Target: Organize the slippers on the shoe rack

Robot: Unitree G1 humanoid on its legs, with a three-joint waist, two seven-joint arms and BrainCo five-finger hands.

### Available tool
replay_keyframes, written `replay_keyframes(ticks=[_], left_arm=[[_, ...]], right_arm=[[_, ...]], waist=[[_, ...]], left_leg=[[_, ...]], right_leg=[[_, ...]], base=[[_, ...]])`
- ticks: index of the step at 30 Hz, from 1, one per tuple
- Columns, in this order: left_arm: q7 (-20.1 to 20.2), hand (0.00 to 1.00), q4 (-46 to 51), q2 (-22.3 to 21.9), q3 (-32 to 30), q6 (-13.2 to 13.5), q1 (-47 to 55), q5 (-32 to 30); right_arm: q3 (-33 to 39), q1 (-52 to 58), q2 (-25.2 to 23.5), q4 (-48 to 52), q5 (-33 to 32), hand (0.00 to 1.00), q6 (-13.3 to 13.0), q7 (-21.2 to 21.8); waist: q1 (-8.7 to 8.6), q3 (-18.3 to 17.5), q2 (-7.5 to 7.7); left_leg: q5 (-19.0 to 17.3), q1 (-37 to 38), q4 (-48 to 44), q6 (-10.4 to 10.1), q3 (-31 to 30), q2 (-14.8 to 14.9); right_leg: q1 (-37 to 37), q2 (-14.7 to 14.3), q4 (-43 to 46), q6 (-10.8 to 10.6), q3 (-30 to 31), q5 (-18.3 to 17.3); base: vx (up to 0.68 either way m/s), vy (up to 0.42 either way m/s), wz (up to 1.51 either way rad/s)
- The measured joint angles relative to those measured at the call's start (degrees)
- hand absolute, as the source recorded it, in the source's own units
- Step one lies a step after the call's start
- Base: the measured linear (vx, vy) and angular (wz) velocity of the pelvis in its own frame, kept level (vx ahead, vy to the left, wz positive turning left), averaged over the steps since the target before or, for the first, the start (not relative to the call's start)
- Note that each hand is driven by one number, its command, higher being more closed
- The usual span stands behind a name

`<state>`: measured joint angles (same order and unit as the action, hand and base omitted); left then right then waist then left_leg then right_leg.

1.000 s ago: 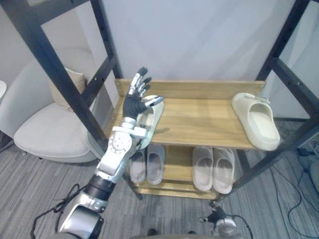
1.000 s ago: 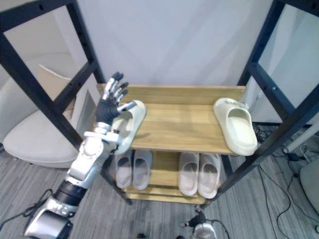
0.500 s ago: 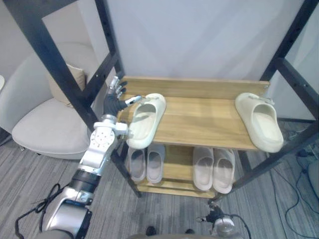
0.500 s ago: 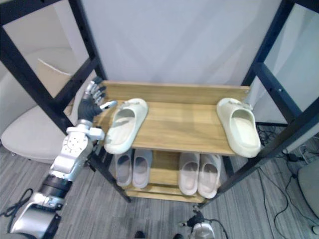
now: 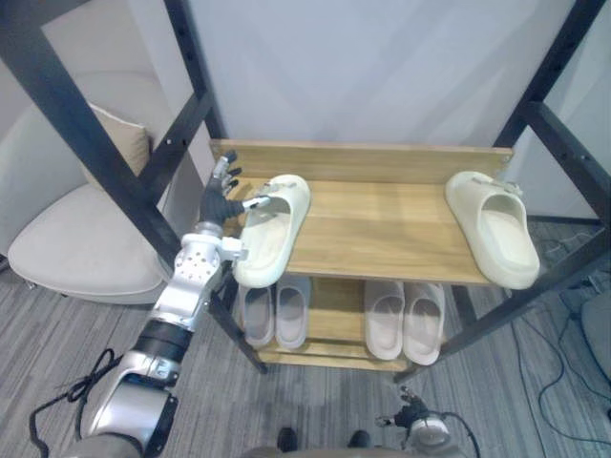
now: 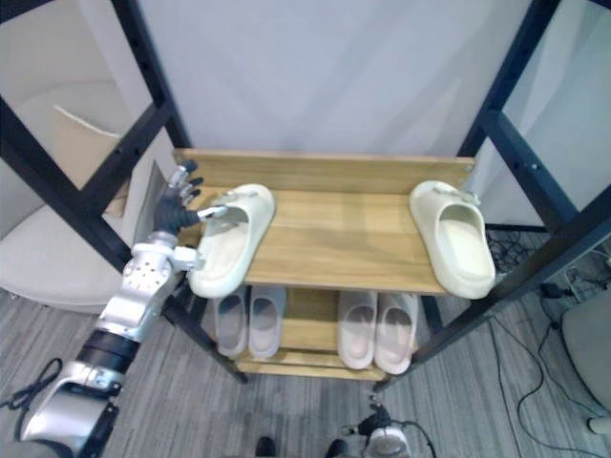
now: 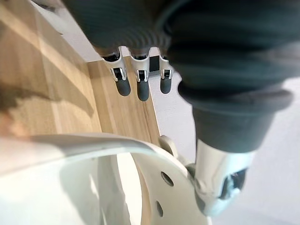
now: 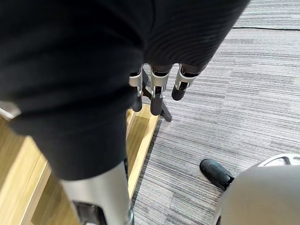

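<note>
One slipper (image 5: 492,239) far rt; wrist view: left hand (image 7: 212,180) touches other slipper (image 7: 70,187).

Shoe rack (image 5: 382,162): stands against the wall, with two shelves one above the other. Upper shelf (image 5: 382,229): holds two slippers, well apart. Left slipper (image 5: 272,229): lies angled at the shelf's left end, toe toward the wall, heel past the front edge. Right slipper (image 5: 496,229): lies at the right end, toe toward the wall, heel at the front edge.

Lower shelf (image 5: 329,305): carries two pairs side by side, toes inward. Left pair (image 5: 258,315): sits below the left slipper. Right pair (image 5: 387,320): sits right of the middle.

Left hand (image 5: 220,200): hovers at the rack's left end, just beside the left slipper. Right hand (image 8: 154,89): hangs over the floor near the rack's foot.

Armchair (image 5: 76,239): sits left of the rack, with a cushion (image 5: 119,143) against its back.
</note>
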<state>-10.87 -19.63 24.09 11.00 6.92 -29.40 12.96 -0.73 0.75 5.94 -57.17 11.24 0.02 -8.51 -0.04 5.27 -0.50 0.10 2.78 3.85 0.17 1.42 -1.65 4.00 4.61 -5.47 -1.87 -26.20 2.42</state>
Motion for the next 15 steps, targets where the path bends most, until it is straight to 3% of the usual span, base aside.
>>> replay_keyframes(ticks=[15], left_arm=[[-0.33,0.00,-2.40,0.20,-3.67,-1.13,-2.15,-9.52]], right_arm=[[0.79,-0.95,-0.81,0.00,-0.01,0.00,-0.06,-0.39]], waist=[[0.05,0.24,-0.14]], left_leg=[[-0.33,-0.61,0.17,-0.59,2.13,0.62]], right_leg=[[-1.20,-0.50,-0.02,0.33,2.28,0.22]], base=[[0.01,0.015,-0.07]])
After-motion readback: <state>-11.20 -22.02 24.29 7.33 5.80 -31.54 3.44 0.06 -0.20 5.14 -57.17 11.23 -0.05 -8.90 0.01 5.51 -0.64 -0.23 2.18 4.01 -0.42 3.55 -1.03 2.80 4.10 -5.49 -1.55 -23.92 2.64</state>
